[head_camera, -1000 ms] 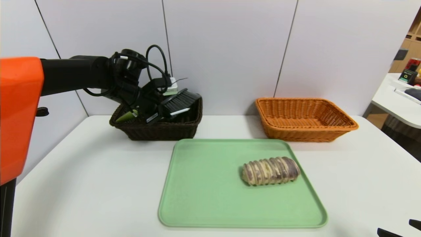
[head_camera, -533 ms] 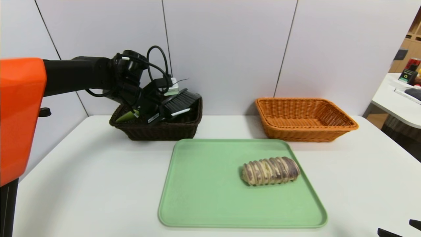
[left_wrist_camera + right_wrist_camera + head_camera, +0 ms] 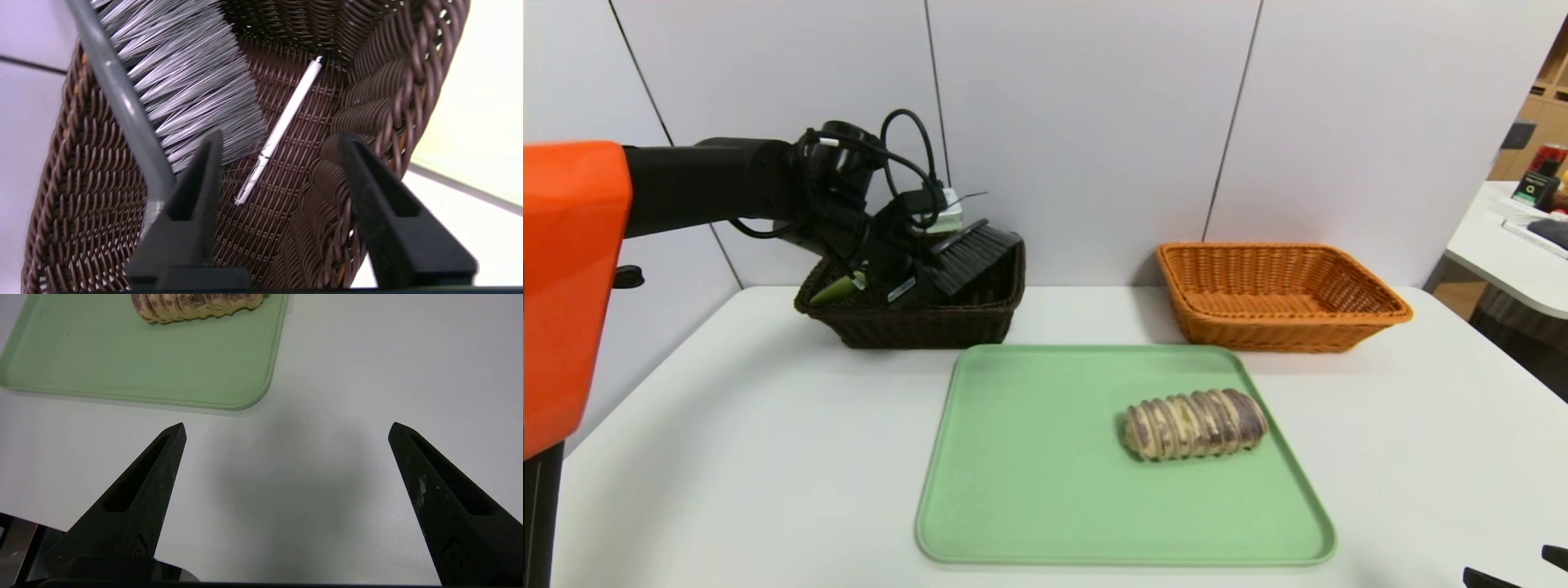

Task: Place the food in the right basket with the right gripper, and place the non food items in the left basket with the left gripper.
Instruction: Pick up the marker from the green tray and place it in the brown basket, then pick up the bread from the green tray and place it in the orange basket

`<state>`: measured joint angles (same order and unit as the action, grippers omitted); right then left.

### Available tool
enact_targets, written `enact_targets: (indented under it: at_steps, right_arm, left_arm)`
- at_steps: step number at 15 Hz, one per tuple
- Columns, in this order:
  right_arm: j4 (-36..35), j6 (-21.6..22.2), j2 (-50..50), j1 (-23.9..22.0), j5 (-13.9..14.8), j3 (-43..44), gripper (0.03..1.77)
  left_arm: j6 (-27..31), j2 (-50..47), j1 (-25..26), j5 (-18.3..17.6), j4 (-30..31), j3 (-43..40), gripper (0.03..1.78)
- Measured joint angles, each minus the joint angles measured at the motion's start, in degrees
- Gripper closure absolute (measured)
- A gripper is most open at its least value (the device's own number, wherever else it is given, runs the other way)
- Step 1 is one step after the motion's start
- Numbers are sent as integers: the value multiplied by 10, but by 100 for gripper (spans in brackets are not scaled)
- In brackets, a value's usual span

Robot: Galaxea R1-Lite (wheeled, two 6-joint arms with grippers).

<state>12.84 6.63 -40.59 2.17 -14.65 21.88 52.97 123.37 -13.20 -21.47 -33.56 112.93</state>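
Left wrist view: my left gripper (image 3: 282, 141) has just let go, fingers now apart, and the pen (image 3: 281, 130) lies free between and beyond them on the left basket (image 3: 384, 73) floor beside the brush (image 3: 184, 77). Only the bread roll (image 3: 1194, 424) remains for the idle, wide-open right gripper (image 3: 286, 430).

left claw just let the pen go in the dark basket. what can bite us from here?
1. The left claw sits open among the grey brush bristles above the slim white pen; pulling out could snag the brush.
2. The dark brown wicker basket could shift.
3. The striped bread roll might roll when the right claw grips it.
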Motion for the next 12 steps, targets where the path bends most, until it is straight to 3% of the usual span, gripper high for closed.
enact_targets:
  at_steps: [4,8,12]
  right_arm:
    - [-1,0,0,0,-1,1,9]
    - [-2,0,0,0,-3,3,9]
    - [-2,-1,1,0,-5,6,9]
  left_arm:
    - [-103,-21,-6,-2,35,0,49]
    - [-202,-58,-14,-2,26,-10,34]
    - [-275,-112,-14,-12,13,-79,25]
